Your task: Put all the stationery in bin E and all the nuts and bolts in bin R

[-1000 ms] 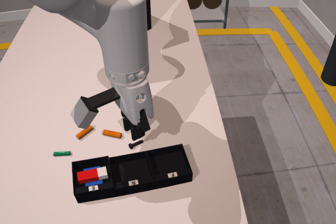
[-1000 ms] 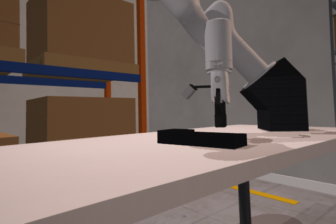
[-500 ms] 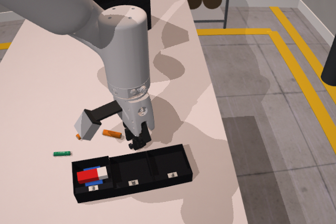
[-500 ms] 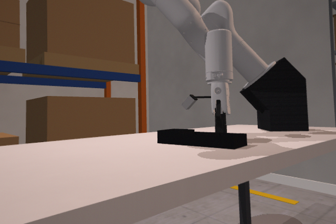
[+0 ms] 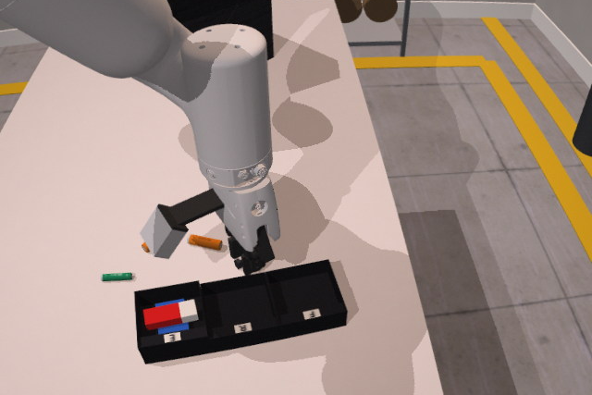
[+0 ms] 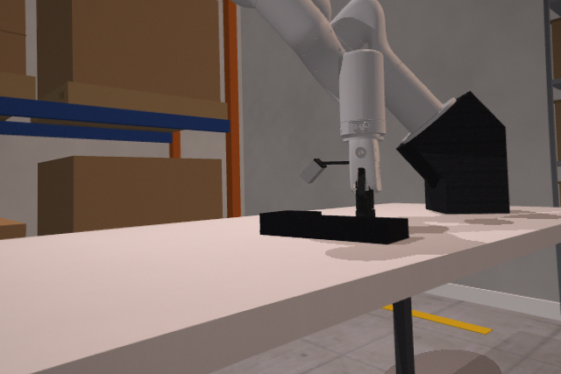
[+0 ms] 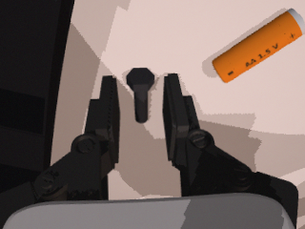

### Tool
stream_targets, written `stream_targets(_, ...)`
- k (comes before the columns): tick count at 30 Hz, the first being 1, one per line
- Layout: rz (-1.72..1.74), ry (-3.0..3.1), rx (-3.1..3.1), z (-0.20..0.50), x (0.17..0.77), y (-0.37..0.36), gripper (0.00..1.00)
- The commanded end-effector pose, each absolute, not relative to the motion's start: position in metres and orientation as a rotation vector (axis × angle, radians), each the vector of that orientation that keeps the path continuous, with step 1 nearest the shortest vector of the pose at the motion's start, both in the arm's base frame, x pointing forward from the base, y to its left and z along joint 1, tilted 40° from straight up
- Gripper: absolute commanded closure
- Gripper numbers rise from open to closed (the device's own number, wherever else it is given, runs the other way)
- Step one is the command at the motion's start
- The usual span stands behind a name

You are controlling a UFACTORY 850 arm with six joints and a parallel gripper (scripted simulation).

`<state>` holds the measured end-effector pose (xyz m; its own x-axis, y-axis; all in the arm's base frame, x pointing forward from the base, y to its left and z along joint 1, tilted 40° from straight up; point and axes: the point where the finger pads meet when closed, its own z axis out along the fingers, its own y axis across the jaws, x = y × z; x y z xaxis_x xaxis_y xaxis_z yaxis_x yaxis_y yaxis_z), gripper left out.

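Note:
A small black bolt (image 7: 139, 92) lies on the table just behind the bin row. My gripper (image 7: 140, 93) is lowered to the table and straddles the bolt, with a gap on each side, so the fingers are open and not touching it. In the top view the gripper (image 5: 251, 262) stands at the back wall of bin R (image 5: 240, 306) and hides the bolt. Bin E (image 5: 169, 316) holds a red and white eraser (image 5: 170, 314) lying on a blue item. The exterior view shows the gripper (image 6: 365, 207) low behind the black bin row (image 6: 332, 226).
An orange battery (image 5: 205, 241) lies just left of the gripper and also shows in the wrist view (image 7: 255, 46). Another orange battery (image 5: 144, 247) is partly hidden by the wrist camera block. A green battery (image 5: 117, 277) lies further left. Bin F (image 5: 308, 292) is empty.

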<state>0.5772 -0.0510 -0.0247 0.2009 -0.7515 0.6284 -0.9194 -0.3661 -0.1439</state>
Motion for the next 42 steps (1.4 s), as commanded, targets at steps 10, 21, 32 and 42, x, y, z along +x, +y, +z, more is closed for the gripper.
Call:
stream_targets(10,0.919,-1.587,2.216,-0.024,0.578,-0.051,1.00)
stream_targets(21,0.919,-1.587,2.216,-0.024,0.578,-0.051,1.00)
stream_targets(32,0.919,-1.587,2.216,-0.024,0.578,-0.051,1.00)
stream_targets(42,0.919,-1.587,2.216,-0.006,0.570,-0.038,1.00)
